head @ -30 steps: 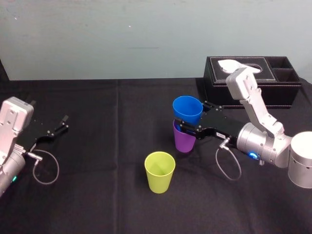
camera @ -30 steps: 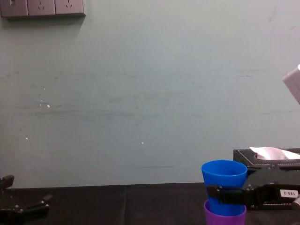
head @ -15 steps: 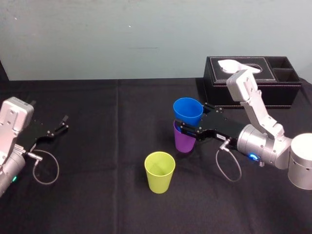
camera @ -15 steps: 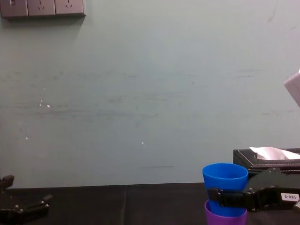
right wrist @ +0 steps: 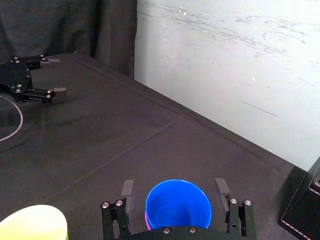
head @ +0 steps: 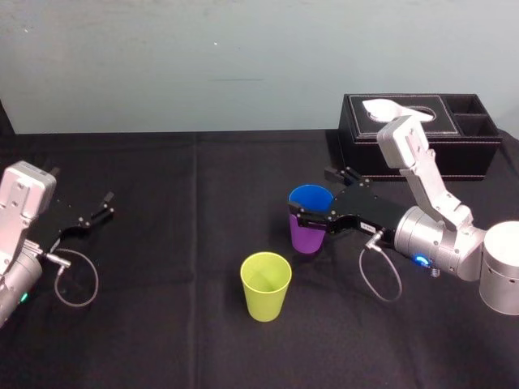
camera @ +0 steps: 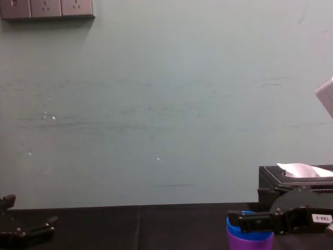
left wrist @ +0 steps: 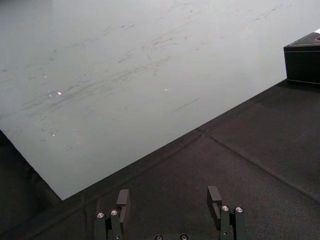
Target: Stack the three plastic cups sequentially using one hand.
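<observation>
**Blue cup released into the purple one**

The right gripper (head: pixel 318 197) had opened since half a second before. Its fingers (right wrist: pixel 128 189) stood clear on either side of the smooth blue plastic tumbler (head: pixel 308 194). That tumbler had sunk from its raised hold deep into the purple plastic tumbler (head: pixel 306 237), leaving little more than its rim showing. The pair stood upright in front of the black tissue box (head: pixel 422 138), to its left. The yellow-green plastic tumbler (head: pixel 266 285) stood alone, farther from the box. The left gripper (head: pixel 101 208), fingers spread, hung far left of the box above the black cloth (head: pixel 162 259), below a pale green wall (head: pixel 203 65).

Right gripper (head: pixel 312 196) extended forward, fingers spread, left gripper (head: pixel 104 207) parked left, fingers apart
</observation>
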Robot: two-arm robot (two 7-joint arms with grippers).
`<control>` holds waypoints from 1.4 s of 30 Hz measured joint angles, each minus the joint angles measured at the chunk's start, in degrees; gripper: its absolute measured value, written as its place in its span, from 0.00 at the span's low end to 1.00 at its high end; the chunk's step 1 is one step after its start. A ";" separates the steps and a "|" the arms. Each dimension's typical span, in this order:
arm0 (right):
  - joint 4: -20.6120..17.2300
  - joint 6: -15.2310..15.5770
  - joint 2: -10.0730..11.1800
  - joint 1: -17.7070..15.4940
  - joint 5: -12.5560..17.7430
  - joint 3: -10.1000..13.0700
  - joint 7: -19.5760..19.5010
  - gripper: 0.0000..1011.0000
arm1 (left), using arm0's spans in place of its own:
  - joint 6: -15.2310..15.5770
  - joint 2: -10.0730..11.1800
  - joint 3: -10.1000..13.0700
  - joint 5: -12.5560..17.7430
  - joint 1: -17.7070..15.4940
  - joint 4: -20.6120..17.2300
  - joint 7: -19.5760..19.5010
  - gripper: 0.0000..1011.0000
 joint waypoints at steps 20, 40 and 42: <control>-4.08 -1.17 1.82 -2.77 1.90 1.97 0.32 0.99 | 0.00 0.00 0.00 0.00 0.00 0.00 0.00 1.00; -11.97 -8.54 9.84 -16.16 9.44 5.79 5.02 0.99 | 0.00 0.00 0.00 0.00 0.00 0.00 0.00 1.00; -12.00 -8.72 9.95 -16.38 9.57 5.80 5.13 0.99 | 0.00 0.00 0.00 0.00 0.00 0.00 0.00 1.00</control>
